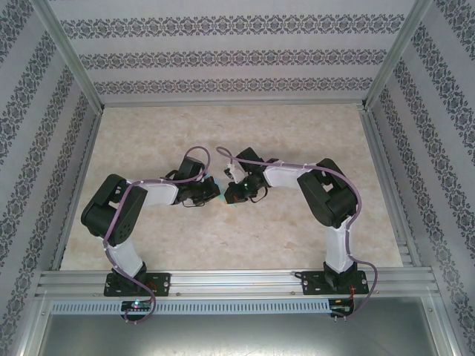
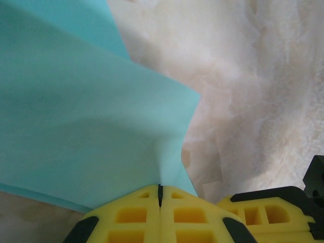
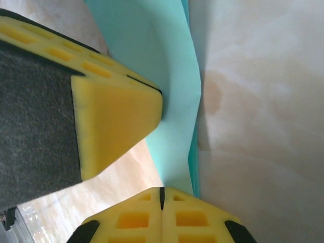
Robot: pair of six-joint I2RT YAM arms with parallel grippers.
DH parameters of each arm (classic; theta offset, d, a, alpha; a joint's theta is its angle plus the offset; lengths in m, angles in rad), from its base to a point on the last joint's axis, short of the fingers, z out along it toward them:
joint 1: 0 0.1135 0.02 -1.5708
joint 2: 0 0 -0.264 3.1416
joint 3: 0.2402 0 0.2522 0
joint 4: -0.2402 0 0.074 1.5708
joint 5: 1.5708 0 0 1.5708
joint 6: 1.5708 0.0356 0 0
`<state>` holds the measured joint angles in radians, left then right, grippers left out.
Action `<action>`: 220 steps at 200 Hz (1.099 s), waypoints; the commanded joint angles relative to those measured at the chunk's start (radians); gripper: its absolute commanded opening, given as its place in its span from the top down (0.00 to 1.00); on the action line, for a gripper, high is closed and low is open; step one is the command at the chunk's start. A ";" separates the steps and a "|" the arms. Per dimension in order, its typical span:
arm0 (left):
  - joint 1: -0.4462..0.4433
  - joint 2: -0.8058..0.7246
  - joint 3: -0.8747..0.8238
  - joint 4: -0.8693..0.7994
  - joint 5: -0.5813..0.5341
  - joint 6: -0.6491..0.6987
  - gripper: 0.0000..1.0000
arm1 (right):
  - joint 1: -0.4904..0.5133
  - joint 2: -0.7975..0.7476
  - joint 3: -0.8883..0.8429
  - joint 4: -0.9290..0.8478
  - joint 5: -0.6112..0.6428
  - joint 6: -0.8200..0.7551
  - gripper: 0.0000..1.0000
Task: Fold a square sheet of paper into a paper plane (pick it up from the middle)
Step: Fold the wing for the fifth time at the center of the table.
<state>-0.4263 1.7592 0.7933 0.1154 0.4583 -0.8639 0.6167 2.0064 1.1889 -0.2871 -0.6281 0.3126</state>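
Looking nearest the pads, found the left gripper shut on a thin ridge of the square sheet of paper, jaws pressed together at the seam. Found the right gripper clamped likewise on the same turquoise sheet, just beside the left one. Saw the paper fanning up and away beyond both seams, seemingly standing clear of the table farther out. Judged a tear likely if pulled apart along the ridge. Judged a slip or a skewed crease likely if moved unevenly, with so little paper between the pads.
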 commanded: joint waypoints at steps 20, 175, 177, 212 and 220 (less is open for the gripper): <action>0.000 0.067 -0.018 -0.169 -0.141 -0.003 1.00 | -0.018 -0.052 -0.114 -0.099 0.000 -0.035 0.96; 0.000 0.059 -0.018 -0.115 -0.081 0.010 1.00 | 0.046 -0.057 0.006 0.035 0.035 0.046 0.95; 0.001 0.060 -0.017 -0.116 -0.081 0.011 1.00 | 0.046 -0.054 0.010 0.033 0.037 0.046 0.95; 0.001 0.060 -0.006 -0.132 -0.083 0.015 1.00 | 0.035 -0.031 0.014 0.054 0.050 0.043 0.96; 0.000 0.061 -0.006 -0.135 -0.085 0.016 1.00 | 0.031 -0.028 0.014 0.056 0.050 0.040 0.96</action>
<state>-0.4263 1.7638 0.8032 0.1020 0.4652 -0.8673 0.6567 1.9640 1.1900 -0.2508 -0.5941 0.3450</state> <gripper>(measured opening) 0.067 0.052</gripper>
